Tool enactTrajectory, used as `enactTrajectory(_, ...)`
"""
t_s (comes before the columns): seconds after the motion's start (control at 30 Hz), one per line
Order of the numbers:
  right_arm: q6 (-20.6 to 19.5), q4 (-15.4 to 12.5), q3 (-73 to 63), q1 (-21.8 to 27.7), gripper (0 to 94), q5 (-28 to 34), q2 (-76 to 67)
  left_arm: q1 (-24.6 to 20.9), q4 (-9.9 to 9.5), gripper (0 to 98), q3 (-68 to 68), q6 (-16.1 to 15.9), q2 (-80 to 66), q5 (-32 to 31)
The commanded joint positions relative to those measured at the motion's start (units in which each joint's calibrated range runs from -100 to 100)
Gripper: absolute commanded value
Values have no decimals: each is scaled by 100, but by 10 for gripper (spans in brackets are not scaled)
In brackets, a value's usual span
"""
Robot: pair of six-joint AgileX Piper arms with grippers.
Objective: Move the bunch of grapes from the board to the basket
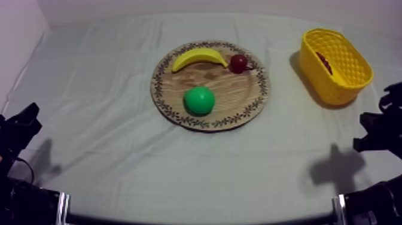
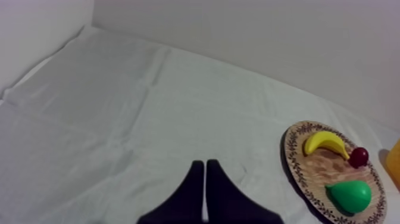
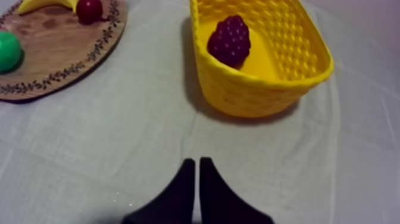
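Note:
A dark purple bunch of grapes point(image 3: 229, 39) lies inside the yellow basket point(image 3: 268, 80), which stands at the table's right point(image 1: 335, 58); a bit of the grapes point(image 1: 323, 61) shows over its rim. The round wooden board point(image 1: 239, 99) holds a banana point(image 1: 198, 58), a small red fruit point(image 1: 238, 63) and a green pear point(image 1: 199, 100). My right gripper point(image 3: 196, 162) is shut on nothing, its fingers together as a wedge over bare cloth short of the basket. My left gripper point(image 2: 205, 164) is likewise shut on nothing, well left of the board point(image 2: 309, 179).
The arms are at the table's left edge point(image 1: 18, 128) and right edge point(image 1: 383, 128). Grey-white cloth with soft folds covers the table. A wall runs along the far side.

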Motion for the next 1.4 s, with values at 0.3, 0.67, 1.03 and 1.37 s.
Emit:
enactTrajectory(0.3,251,-188,498,248,5,145,-1572,1,0,1,1,-2,0,0)
enactTrajectory(0.67,-144,41,743,277,5,-379,-1606,1,0,1,1,-3,0,0)
enactTrajectory(1.03,-352,57,852,283,3,-714,-1606,1,0,1,1,-1,0,0)
enactTrajectory(1.37,-317,56,854,283,3,-720,-1606,1,0,1,1,0,0,0)
